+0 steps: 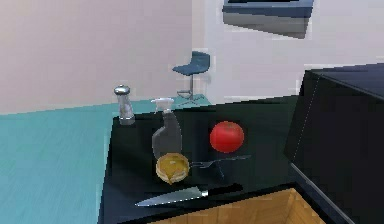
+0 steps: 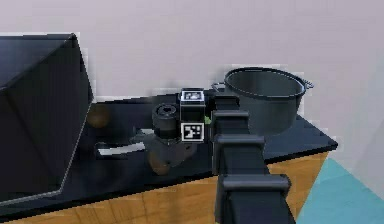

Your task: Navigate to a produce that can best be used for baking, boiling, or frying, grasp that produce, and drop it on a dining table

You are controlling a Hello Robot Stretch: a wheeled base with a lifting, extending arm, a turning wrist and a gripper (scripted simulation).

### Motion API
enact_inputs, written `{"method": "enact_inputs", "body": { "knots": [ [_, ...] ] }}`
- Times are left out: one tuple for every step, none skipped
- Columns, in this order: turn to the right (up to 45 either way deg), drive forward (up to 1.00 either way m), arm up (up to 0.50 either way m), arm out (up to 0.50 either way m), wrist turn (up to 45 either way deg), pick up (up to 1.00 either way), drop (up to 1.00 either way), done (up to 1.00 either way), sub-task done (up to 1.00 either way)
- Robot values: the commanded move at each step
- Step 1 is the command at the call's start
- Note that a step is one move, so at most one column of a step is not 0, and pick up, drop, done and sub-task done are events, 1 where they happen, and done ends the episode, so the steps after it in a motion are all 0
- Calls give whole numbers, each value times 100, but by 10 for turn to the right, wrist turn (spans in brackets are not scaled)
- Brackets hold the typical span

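A brown rounded lump [image 2: 98,118], possibly the potato, lies on the black counter [image 2: 120,185] beside a big dark box [image 2: 35,110]. My arm [image 2: 245,170] reaches out over the counter, with its two white marker squares [image 2: 192,112] at the far end. Left of them is the gripper [image 2: 160,135], low over the counter, with a brownish shape [image 2: 160,160] just beneath it. I cannot tell whether it holds anything. In the forward view a tan round thing [image 1: 172,166] and a red tomato [image 1: 227,136] lie on the black counter [image 1: 130,160].
A large dark pot [image 2: 265,95] stands right of the gripper. A small grey item [image 2: 120,150] lies left of the gripper. Ahead are a shaker [image 1: 124,103], a spray bottle [image 1: 165,125], a fork [image 1: 215,160], a knife [image 1: 185,197], a dark box [image 1: 340,130] and a blue chair [image 1: 192,70].
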Motion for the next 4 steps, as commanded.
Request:
{"method": "enact_inputs", "body": {
  "knots": [
    [0,0,0,0,270,0,0,0,0],
    [0,0,-12,0,0,0,0,0,0],
    [0,0,0,0,0,100,0,0,0],
    [0,0,10,0,0,0,0,0,0]
  ]
}}
